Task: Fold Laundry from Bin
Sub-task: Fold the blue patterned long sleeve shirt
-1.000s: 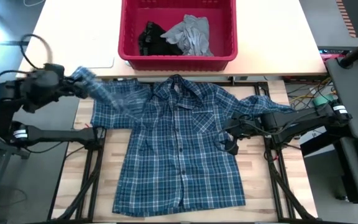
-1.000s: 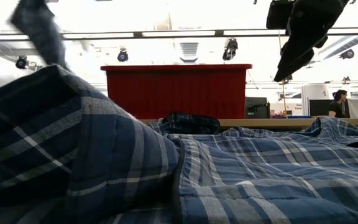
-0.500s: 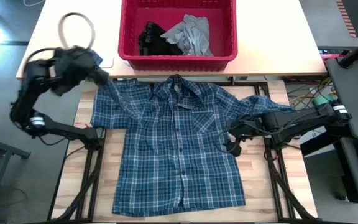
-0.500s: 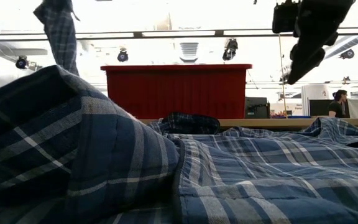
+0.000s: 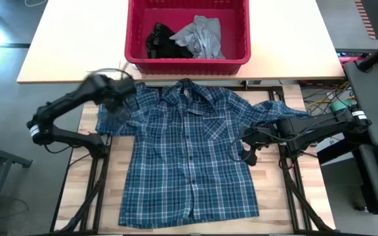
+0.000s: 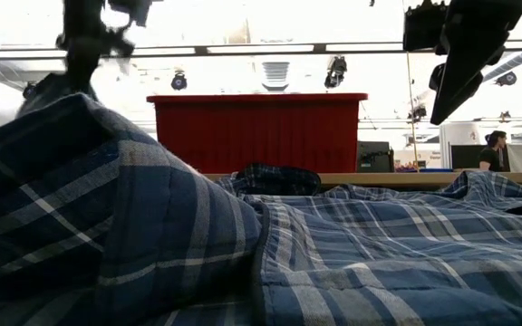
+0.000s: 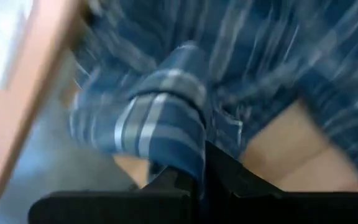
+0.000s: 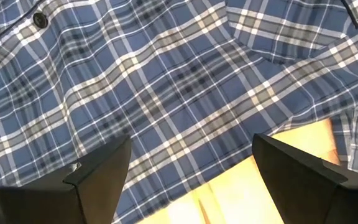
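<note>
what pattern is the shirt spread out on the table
Blue-and-white plaid shirt; the high view shows it best.

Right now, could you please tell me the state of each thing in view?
Plaid shirt: spread flat, front up, one sleeve pinched.
Bin: upright, holding two garments.
Grey T-shirt: crumpled in bin.
Black garment: bunched in bin.
Left gripper: shut on sleeve.
Right gripper: open above shirt.

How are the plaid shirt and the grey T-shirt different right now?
The plaid shirt lies spread on the table, buttoned front up; the grey T-shirt sits crumpled in the red bin. The left gripper pinches the plaid shirt's sleeve; nothing touches the T-shirt. Both are unfolded.
</note>
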Tool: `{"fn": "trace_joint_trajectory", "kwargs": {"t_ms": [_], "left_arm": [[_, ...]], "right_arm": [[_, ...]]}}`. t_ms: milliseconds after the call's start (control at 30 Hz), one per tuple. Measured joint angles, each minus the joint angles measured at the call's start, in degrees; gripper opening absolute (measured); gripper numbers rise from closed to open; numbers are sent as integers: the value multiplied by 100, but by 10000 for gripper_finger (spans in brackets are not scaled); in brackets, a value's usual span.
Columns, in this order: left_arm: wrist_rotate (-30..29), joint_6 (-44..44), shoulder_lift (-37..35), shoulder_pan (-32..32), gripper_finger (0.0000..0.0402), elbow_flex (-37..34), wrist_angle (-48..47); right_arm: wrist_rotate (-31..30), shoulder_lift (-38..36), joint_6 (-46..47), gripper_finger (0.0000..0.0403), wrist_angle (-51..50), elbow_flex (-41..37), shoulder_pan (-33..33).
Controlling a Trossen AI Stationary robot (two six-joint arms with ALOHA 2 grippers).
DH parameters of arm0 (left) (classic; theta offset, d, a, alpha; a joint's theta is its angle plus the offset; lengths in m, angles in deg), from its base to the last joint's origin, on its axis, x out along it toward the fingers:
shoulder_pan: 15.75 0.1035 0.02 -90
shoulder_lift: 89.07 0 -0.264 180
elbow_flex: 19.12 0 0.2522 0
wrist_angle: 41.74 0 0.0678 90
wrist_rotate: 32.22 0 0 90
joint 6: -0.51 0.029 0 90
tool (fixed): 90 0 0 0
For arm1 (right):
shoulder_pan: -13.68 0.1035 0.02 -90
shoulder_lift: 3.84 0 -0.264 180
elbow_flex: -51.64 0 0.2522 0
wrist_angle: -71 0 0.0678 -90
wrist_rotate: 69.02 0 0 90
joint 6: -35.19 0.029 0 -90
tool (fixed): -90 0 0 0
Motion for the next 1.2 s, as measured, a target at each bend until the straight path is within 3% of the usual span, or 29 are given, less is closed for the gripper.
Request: {"fn": "trace_joint_trajectory", "kwargs": {"t_ms": [233, 367, 500, 667, 800, 900, 1067, 1200], "left_arm": [[23, -379, 655, 148, 0, -1367, 5], [25, -426, 1095, 391, 17, -1598, 9], [-15, -481, 1304, 707, 63, -1511, 14], [-188, -741, 868, 1301, 144, -1352, 20], [-1257, -1002, 146, 2114, 197, -1352, 7], [-1533, -1049, -306, 2831, 223, -1313, 8], [-1134, -493, -842, 3766, 244, -1278, 9], [-733, -331, -1252, 4055, 249, -941, 6]], "right_arm": [[160, 0, -5, 329, -4, 0, -1], [250, 0, 27, 329, -6, 0, 0], [330, 0, 94, 329, -9, 0, 0], [341, 0, 246, 329, -17, 0, -1], [341, 0, 348, 329, -15, 0, 0], [334, 0, 348, 329, -15, 0, -2], [323, 0, 344, 329, -13, 0, -2], [279, 0, 357, 329, -13, 0, -2]]}}
